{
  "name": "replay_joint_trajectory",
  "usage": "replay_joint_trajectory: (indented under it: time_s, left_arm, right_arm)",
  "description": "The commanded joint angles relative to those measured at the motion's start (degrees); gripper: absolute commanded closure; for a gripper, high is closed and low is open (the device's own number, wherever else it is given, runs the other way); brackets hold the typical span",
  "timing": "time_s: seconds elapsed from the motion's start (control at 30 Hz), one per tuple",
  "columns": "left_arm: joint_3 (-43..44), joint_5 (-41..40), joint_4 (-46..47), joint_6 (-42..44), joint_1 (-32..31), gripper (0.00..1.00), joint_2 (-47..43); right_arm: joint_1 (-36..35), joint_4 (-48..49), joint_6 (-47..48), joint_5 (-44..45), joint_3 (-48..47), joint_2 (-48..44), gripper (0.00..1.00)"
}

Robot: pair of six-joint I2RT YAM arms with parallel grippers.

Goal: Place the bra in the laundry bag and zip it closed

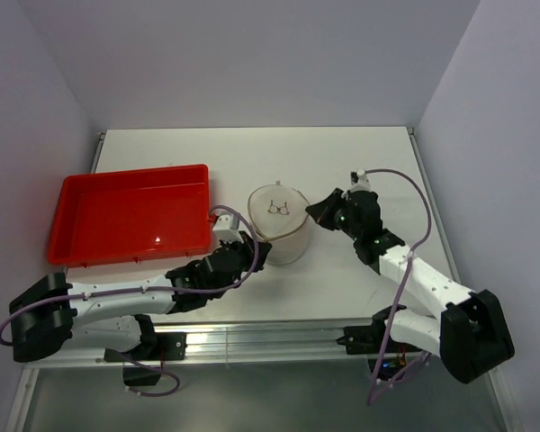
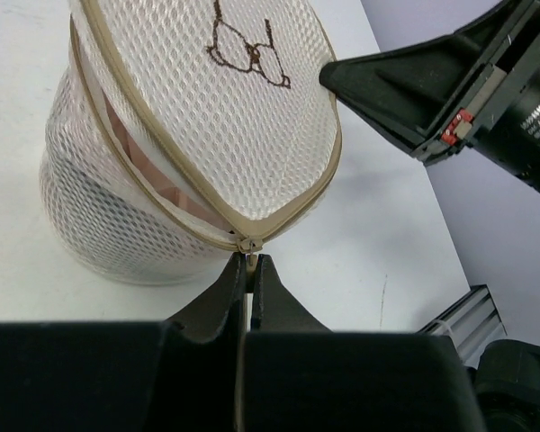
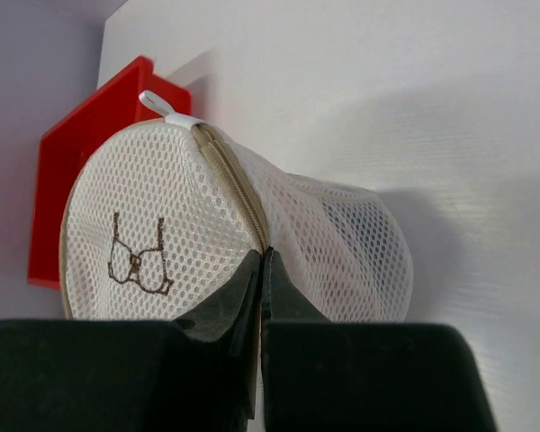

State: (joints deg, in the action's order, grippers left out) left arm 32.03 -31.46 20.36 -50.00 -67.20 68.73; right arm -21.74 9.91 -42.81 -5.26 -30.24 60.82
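Note:
The laundry bag (image 1: 279, 225) is a round whitish mesh drum with a dark bra drawing on its lid, and it stands mid-table. My left gripper (image 1: 255, 249) is at its near-left side. In the left wrist view the left gripper (image 2: 249, 263) is shut on the zipper pull (image 2: 246, 244) at the tan rim. Left of the slider the lid rim stands apart from the body rim, and the pinkish bra (image 2: 153, 180) shows through the mesh. My right gripper (image 1: 311, 212) is shut on the bag's zipper rim (image 3: 252, 216) at the right side, as seen in the right wrist view (image 3: 265, 256).
A red plastic tray (image 1: 130, 216) lies left of the bag and close to it; it also shows behind the bag in the right wrist view (image 3: 58, 171). A white loop tag (image 3: 166, 103) sticks up from the bag's far rim. White walls enclose the table.

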Motion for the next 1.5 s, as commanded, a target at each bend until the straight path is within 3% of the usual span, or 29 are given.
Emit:
replay_joint_trajectory:
  time_s: [0.0, 0.13, 0.3, 0.4, 0.43, 0.5, 0.57, 0.83, 0.97, 1.2, 1.33, 1.4, 1.47]
  left_arm:
    - [-1.79, -4.92, -4.09, 1.13, -0.48, 1.0, -4.21]
    - [-2.32, -4.31, -3.66, 0.78, -0.48, 1.0, -4.66]
    - [0.39, -1.94, -0.33, 1.66, -0.48, 1.0, -1.06]
    - [2.76, -1.14, 2.05, 2.54, -0.48, 1.0, 1.4]
    - [3.3, -1.23, 2.4, 2.45, -0.48, 1.0, 2.63]
    - [4.61, -1.23, 3.28, 2.45, -0.48, 1.0, 3.78]
    - [5.23, -0.36, 5.12, 2.19, -0.48, 1.0, 5.35]
    - [6.99, 1.75, 7.59, 1.13, -0.48, 1.0, 8.87]
    - [7.34, 2.19, 7.77, 0.78, -0.56, 1.0, 9.58]
    - [7.61, 2.81, 8.03, 1.04, -0.56, 1.0, 9.67]
    - [7.61, 3.51, 8.03, 1.22, -0.56, 1.0, 9.85]
    - [7.43, 3.43, 7.77, 1.22, -0.56, 1.0, 9.58]
    - [7.08, 3.43, 7.5, 1.31, -0.56, 1.0, 9.14]
  right_arm:
    - [2.48, 6.96, 3.6, 3.15, -6.57, 4.91, 1.0]
    - [3.28, 4.43, 9.92, 1.39, -15.96, 11.59, 1.0]
    - [3.19, -0.42, 11.26, -1.86, -23.28, 18.1, 1.0]
    - [3.1, -4.89, 9.5, -1.16, -23.64, 18.2, 0.65]
    - [2.84, -5.34, 8.89, -1.68, -22.85, 16.2, 0.38]
    - [2.23, -4.64, 7.31, -2.04, -18.66, 12.94, 0.21]
    - [0.56, -3.68, 6.07, -0.81, -15.04, 6.73, 0.16]
    - [-5.24, -3.15, -1.57, 2.54, 2.46, -12.28, 0.19]
    - [-6.74, -1.83, -3.95, 0.25, 4.66, -14.06, 0.28]
    - [-7.36, -0.95, -5.26, -2.56, 3.52, -9.05, 0.37]
    - [-7.36, 2.74, -6.32, -4.06, 3.35, -5.9, 0.5]
    - [-7.36, 2.92, -6.5, -3.8, 2.82, -5.36, 0.64]
    - [-7.36, 3.36, -6.41, -2.66, 2.64, -5.44, 0.71]
